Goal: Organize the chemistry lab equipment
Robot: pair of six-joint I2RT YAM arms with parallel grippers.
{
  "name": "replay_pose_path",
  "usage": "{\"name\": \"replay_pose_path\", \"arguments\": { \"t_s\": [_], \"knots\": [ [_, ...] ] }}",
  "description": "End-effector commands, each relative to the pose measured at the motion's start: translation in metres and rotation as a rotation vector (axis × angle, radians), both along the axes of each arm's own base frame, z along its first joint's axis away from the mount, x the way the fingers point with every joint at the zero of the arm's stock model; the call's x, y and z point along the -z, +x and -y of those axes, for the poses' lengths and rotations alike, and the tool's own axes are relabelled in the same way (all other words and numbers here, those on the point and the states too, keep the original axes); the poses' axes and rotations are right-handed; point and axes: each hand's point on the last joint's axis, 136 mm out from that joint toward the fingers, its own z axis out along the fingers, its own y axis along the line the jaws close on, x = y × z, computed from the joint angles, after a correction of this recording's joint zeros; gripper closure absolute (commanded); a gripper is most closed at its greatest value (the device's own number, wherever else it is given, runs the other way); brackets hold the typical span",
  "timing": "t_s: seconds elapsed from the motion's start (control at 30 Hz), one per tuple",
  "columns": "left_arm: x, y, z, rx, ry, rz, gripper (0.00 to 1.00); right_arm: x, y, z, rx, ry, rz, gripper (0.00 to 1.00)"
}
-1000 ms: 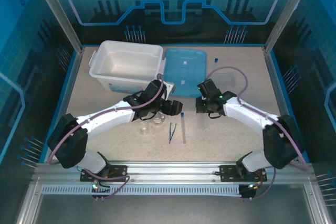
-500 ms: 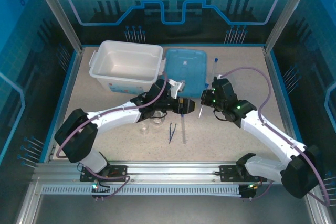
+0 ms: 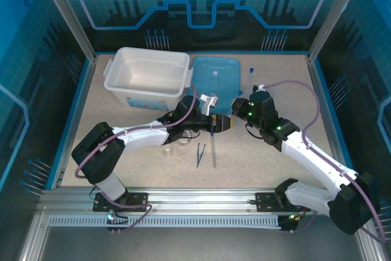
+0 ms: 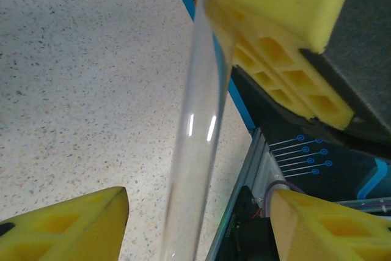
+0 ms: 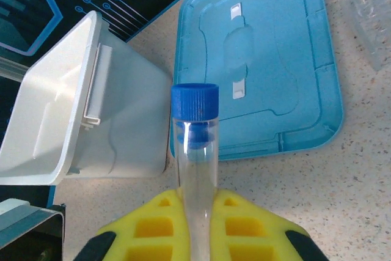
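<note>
Just in front of the white tub [image 3: 146, 74] and the flat blue lid [image 3: 214, 80], the right gripper [image 5: 197, 205] is clamped on a blue-capped tube [image 5: 195, 151], whose clear shaft passes untouched between the spread fingers of the left gripper [image 4: 198, 215].

A speckled beige table [image 3: 122, 126] with a blue border fills the overhead view; a big white plastic tub [image 3: 146, 74] stands open on it at upper left; a flat light-blue lid [image 3: 214, 77] lies just right of the tub, close against its side; a thin clear tube [image 3: 250, 77] with a blue cap lies on the bare surface just right of the lid; near the centre, two small clear glass vessels [image 3: 168, 150] sit close together; right of them lie thin dark-blue tweezers [image 3: 199, 154]; just right of the tweezers lies a second clear tube [image 3: 214, 154], running top to bottom of the frame.
</note>
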Motion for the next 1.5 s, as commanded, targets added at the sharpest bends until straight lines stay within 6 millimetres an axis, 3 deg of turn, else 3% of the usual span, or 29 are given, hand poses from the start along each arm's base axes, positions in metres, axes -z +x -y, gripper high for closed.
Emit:
{"name": "replay_pose_path", "arguments": {
  "t_s": [0.0, 0.6, 0.7, 0.83, 1.1, 1.3, 1.47],
  "knots": [
    [-0.002, -0.005, 0.005, 0.030, -0.039, -0.003, 0.41, -0.004, 0.003, -0.009, 0.006, 0.069, 0.017, 0.89],
    [0.000, -0.003, -0.003, 0.011, 0.050, 0.041, 0.88, -0.009, -0.003, -0.008, -0.002, 0.060, 0.021, 0.89],
    [0.000, -0.002, -0.005, 0.015, 0.074, 0.066, 0.90, -0.011, -0.006, -0.005, -0.008, 0.050, 0.019, 0.83],
    [0.002, -0.001, -0.012, 0.019, 0.118, 0.104, 0.91, -0.024, -0.012, 0.006, -0.018, 0.036, 0.034, 0.62],
    [0.009, -0.001, -0.022, 0.051, 0.203, 0.218, 0.91, -0.057, -0.017, 0.023, -0.200, -0.010, -0.022, 0.51],
    [0.005, -0.007, -0.027, 0.092, 0.228, 0.323, 0.90, -0.053, -0.017, 0.015, -0.397, 0.032, -0.116, 0.44],
    [-0.001, -0.014, -0.030, 0.129, 0.234, 0.387, 0.89, -0.042, -0.016, 0.012, -0.455, 0.065, -0.151, 0.41]
  ]
}}
